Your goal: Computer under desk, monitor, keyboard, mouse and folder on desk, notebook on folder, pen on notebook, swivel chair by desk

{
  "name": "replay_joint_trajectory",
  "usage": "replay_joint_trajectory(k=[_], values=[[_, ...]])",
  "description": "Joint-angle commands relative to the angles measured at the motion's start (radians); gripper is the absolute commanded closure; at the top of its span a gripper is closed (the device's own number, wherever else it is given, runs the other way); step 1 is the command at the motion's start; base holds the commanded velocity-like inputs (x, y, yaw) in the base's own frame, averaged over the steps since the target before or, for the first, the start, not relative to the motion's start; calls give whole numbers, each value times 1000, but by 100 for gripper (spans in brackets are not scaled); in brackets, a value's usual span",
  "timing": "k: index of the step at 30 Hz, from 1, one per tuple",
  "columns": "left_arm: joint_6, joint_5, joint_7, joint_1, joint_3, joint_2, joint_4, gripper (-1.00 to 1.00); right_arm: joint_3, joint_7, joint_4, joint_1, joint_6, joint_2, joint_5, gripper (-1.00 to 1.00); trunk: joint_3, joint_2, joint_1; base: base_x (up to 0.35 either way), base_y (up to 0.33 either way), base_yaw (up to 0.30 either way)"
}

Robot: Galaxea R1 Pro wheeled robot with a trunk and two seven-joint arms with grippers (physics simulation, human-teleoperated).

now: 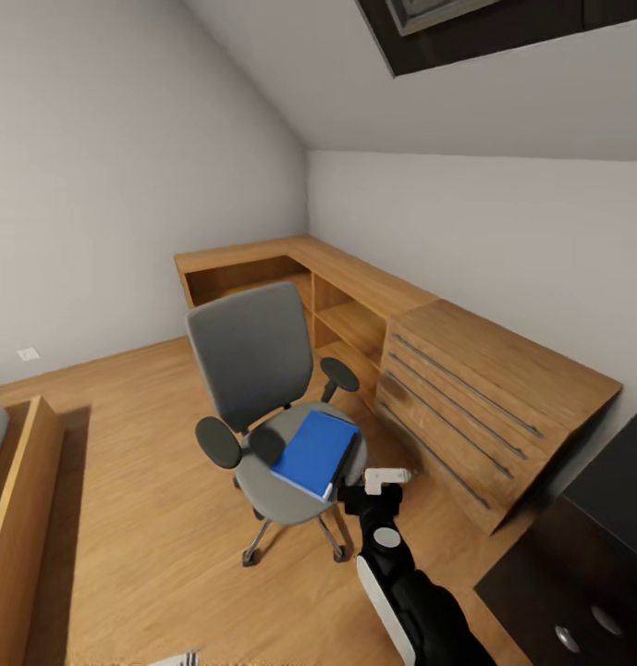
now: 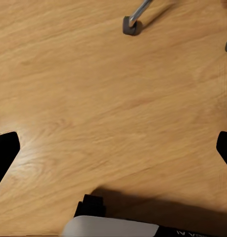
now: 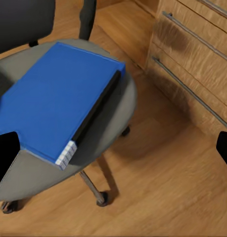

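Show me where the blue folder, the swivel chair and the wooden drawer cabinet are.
folder [image 1: 313, 451], head view, middle of its blue cover.
swivel chair [image 1: 251, 354], head view, centre of the grey backrest.
wooden drawer cabinet [image 1: 503, 363], head view, its flat top.

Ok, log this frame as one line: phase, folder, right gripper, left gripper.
phase: approach | folder: flat on swivel chair seat | right gripper: open, near folder, not touching | left gripper: open over floor
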Motion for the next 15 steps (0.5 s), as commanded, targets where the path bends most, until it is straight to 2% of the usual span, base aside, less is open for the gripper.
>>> replay_joint_trajectory(k=[1, 2, 5, 8, 15], values=[[6, 11, 4, 0, 3, 0, -2, -100, 6, -12, 10, -1, -5, 5, 8, -100, -2, -1, 0, -1, 0, 260], [6, 11, 4, 0, 20, 0, -2, -100, 13, -20, 43, -1, -28, 19, 46, -100, -3, -1, 0, 0, 0, 257], [7, 11, 4, 0, 42, 1, -2, -100, 17, -25, 95, -1, -66, 32, 79, -100, -5, -1, 0, 0, 0, 254], [8, 12, 4, 1, 53, 0, 4, -100, 19, -27, 176, -3, -130, 32, 95, -100, -8, -1, 0, 0, 0, 249], [8, 12, 4, 1, 59, 0, 53, -100, 20, -28, 308, -10, -242, 32, 105, -100, -14, -1, 0, 0, 0, 242]])
